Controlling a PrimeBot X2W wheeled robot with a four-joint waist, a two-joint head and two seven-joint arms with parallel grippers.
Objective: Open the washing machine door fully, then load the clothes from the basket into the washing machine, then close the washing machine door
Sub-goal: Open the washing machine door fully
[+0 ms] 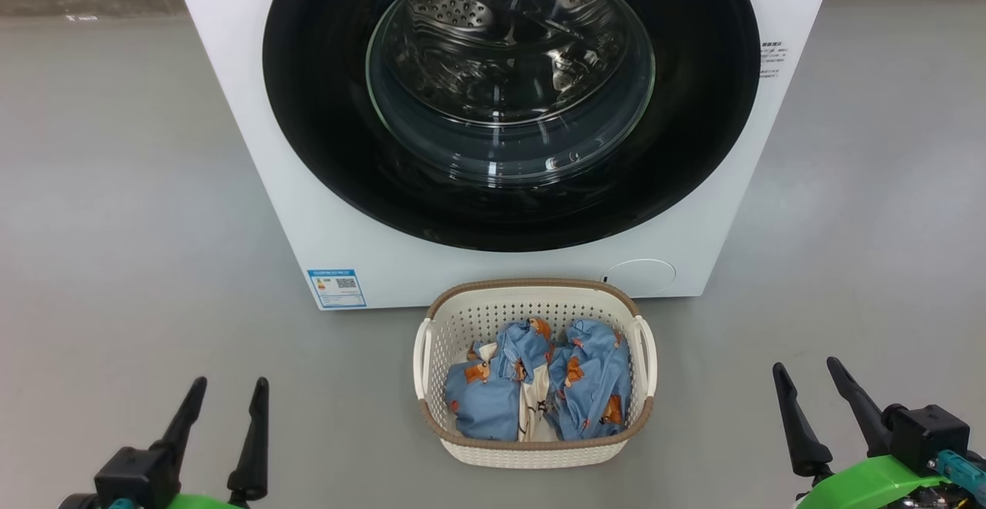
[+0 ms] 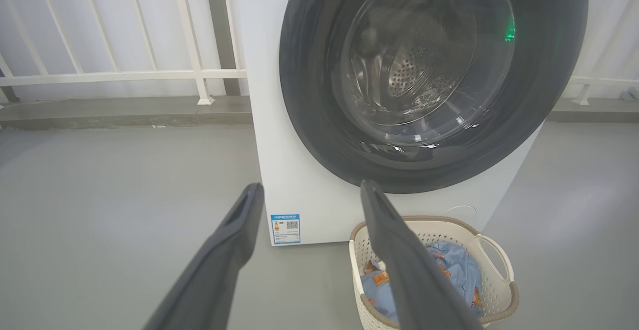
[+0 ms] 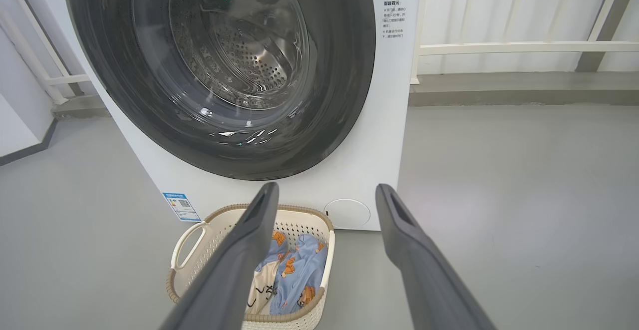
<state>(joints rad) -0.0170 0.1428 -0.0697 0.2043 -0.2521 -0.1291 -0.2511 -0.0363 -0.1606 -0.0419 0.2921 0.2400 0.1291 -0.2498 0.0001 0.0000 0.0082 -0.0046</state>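
The white washing machine point(image 1: 231, 85) stands ahead with its round black-rimmed door point(image 1: 323, 108) shut flat against the front; the steel drum shows through the glass. On the floor before it sits the cream basket point(image 1: 531, 455) holding light blue printed clothes point(image 1: 589, 386) and a white piece. My left gripper point(image 1: 231, 382) is open at the lower left, well left of the basket. At the lower right my right gripper point(image 1: 809, 366) is open too, right of the basket. In the wrist views the left gripper point(image 2: 312, 187) and right gripper point(image 3: 327, 187) hold nothing, and the door point(image 2: 309, 95) point(image 3: 344, 95) faces them closed.
Grey floor point(image 1: 115, 224) spreads on both sides of the machine. A white railing point(image 2: 125, 73) and a low grey kerb run behind it. A blue label sticker point(image 1: 337, 288) and a round lower flap point(image 1: 639, 274) mark the machine's front.
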